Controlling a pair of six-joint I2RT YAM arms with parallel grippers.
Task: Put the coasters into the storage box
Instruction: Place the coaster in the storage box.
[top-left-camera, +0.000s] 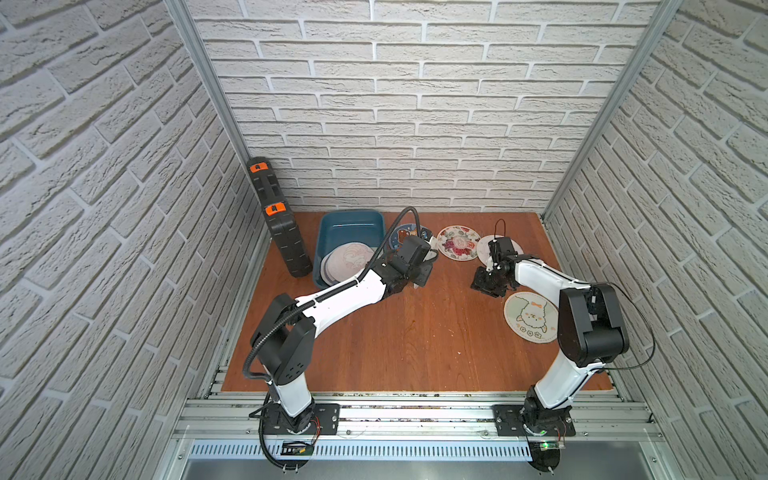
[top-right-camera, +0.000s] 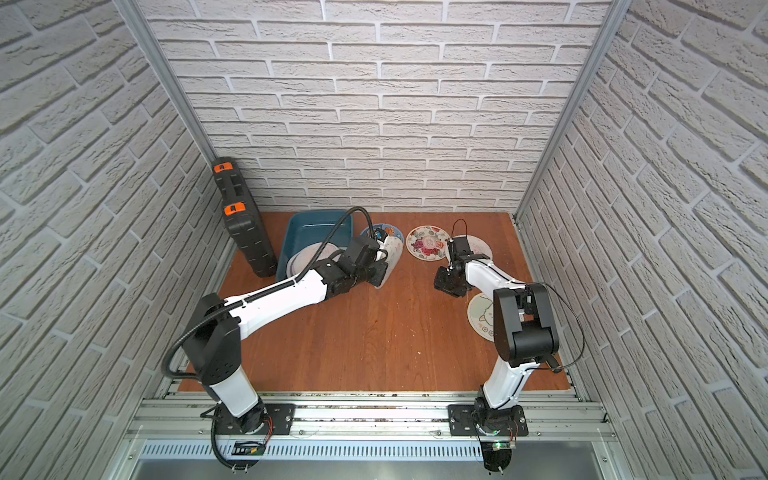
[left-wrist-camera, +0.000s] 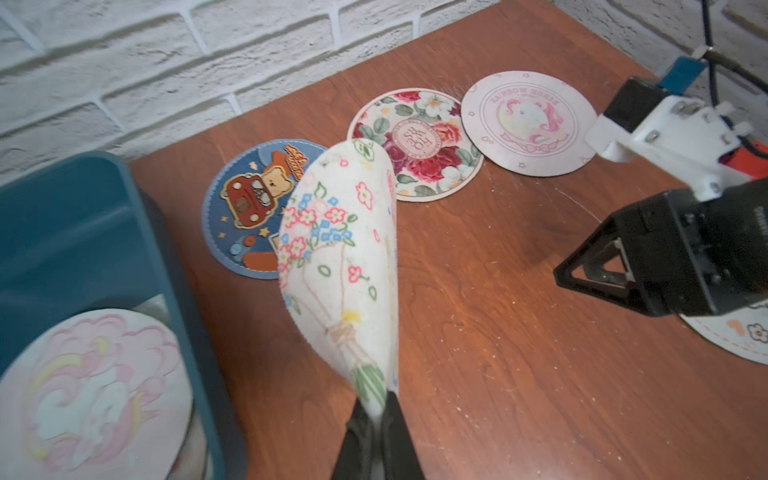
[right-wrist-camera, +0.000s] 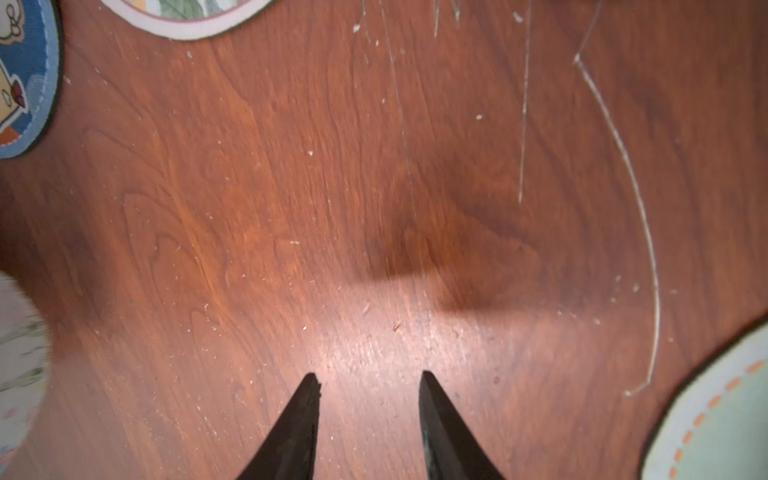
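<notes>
My left gripper (left-wrist-camera: 376, 409) is shut on the rim of a white coaster (left-wrist-camera: 340, 249) printed with small flowers, holding it on edge above the table beside the teal storage box (left-wrist-camera: 83, 232). Inside the box lies a pink unicorn coaster (left-wrist-camera: 95, 390) on top of others. A dark blue bear coaster (left-wrist-camera: 249, 208), a rose coaster (left-wrist-camera: 419, 145) and a pale horse coaster (left-wrist-camera: 528, 120) lie flat in a row near the back wall. My right gripper (right-wrist-camera: 370, 382) is open over bare wood, holding nothing. A pale green sheep coaster (top-left-camera: 530, 316) lies beside it.
A tall black case (top-left-camera: 282, 224) with orange latches leans against the left wall, next to the storage box (top-left-camera: 332, 226). Brick walls close in the back and both sides. The right arm's wrist hangs over part of the horse coaster in both top views.
</notes>
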